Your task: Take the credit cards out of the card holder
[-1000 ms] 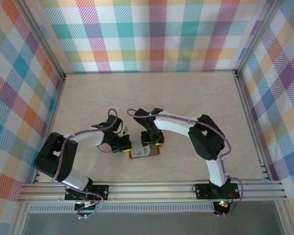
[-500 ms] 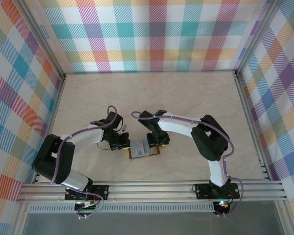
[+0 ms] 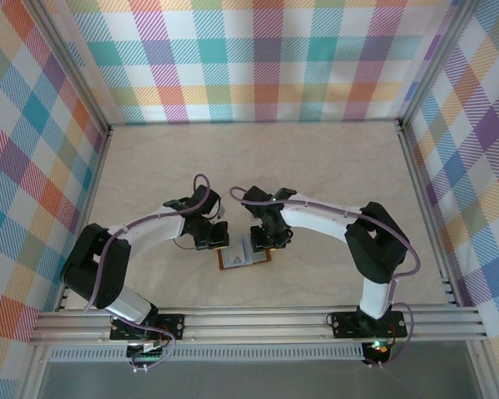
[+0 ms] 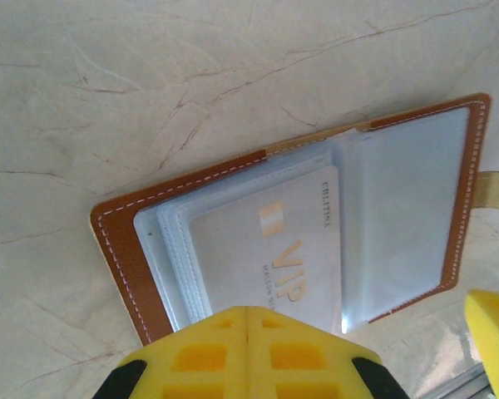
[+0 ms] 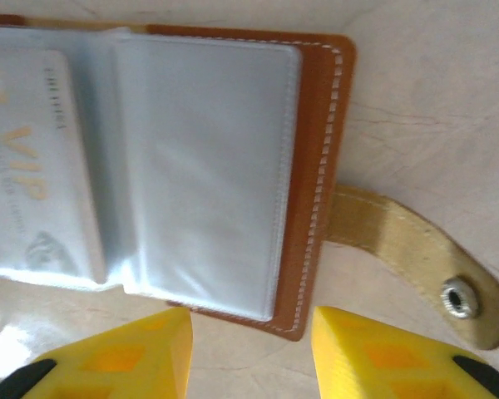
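Brown card holder (image 3: pixel 243 259) lay open on table (image 3: pixel 316 166) between both arms, whitish VIP credit card (image 4: pixel 274 249) inside clear sleeve (image 4: pixel 399 216), left gripper (image 4: pixel 248 320) clenched shut at holder's edge, right gripper (image 5: pixel 249 332) jaws apart beside snap tab (image 5: pixel 416 266).

From above, the card holder (image 3: pixel 246 260) is being partly covered by the left gripper (image 3: pixel 221 244) and right gripper (image 3: pixel 263 244). The VIP card (image 4: pixel 270 249) is being hidden along its lower edge by yellow jaws (its small print is being lost to blur).
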Robot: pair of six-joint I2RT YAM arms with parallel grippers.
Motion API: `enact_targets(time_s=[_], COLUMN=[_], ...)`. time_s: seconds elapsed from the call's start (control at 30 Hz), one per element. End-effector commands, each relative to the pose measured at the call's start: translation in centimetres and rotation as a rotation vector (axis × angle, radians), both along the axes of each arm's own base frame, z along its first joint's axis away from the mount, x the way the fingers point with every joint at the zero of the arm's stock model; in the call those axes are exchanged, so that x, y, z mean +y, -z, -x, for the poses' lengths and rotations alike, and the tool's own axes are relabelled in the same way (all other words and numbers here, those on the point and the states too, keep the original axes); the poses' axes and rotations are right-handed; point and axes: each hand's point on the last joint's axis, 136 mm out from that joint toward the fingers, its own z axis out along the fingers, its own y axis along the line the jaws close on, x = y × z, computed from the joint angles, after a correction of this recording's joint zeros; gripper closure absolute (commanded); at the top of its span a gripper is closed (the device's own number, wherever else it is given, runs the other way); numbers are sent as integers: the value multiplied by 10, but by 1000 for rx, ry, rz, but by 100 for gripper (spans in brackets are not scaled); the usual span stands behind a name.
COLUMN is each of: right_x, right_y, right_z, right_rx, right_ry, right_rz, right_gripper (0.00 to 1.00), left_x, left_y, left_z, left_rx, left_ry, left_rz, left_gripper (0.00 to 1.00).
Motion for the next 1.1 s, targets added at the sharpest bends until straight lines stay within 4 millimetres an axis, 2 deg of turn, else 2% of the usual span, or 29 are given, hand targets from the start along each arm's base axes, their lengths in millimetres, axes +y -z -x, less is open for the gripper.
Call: enact_targets(time_s=[0.0,0.17,0.37,0.8,1.07], right_x=[25,52,67,73,62], right_y=[-19,-24,-14,12,31], right_z=[1,1,1,-15,-16], right_rx=[19,91,163,209,203], right_ry=[3,13,30,64,77], right_rz=[-173,-355,-438,-448,-374], right_gripper=[60,65,68,74,75], left_x=[0,4,2,6,7], left_y=[6,18,22,26,28], left_z=[2,4,2,5,7], left_rx=[20,25,23,20,25], left_ry=[-3,-6,5,42,46], left_rz=[-52,-87,-94,-116,-120], left_gripper=[94,94,95,95,95])
